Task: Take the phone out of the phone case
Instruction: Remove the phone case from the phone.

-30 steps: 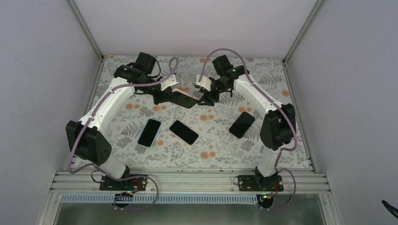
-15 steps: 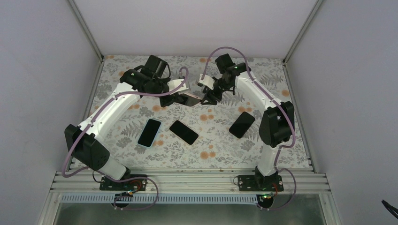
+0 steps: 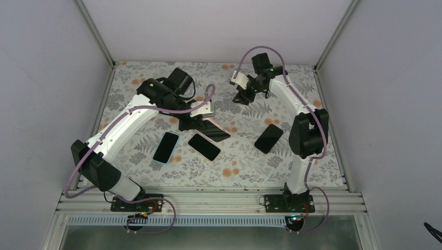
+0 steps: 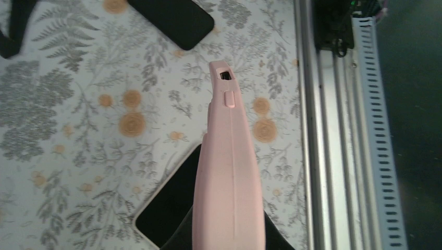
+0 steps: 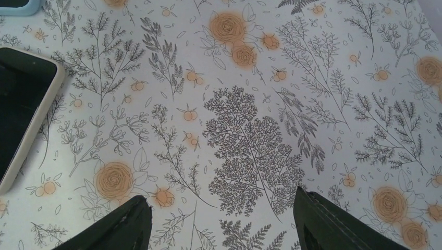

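Note:
My left gripper (image 3: pixel 200 119) is shut on the pink phone case (image 3: pixel 215 130), which hangs tilted high above the middle of the floral table (image 3: pixel 245 161). A black screen shows in the phone case from above, so the phone sits in it. In the left wrist view the phone case (image 4: pixel 229 166) stands edge-on between the dark fingers (image 4: pixel 177 240) of the left gripper (image 4: pixel 229 237). My right gripper (image 3: pixel 242 97) hovers at the back, apart from the phone case, open with nothing in it. In its own view the right gripper (image 5: pixel 221 200) has only table beneath it.
Three other phones lie on the table: one in a light blue case (image 3: pixel 166 147), a black one in the middle (image 3: pixel 204 147) right under the held case, and a black one (image 3: pixel 268 138) at the right. The rail (image 4: pixel 333 156) marks the near edge.
My left gripper has carried the pink case forward, over the middle phone. My right gripper, which was at the case's other end, has pulled back a little.

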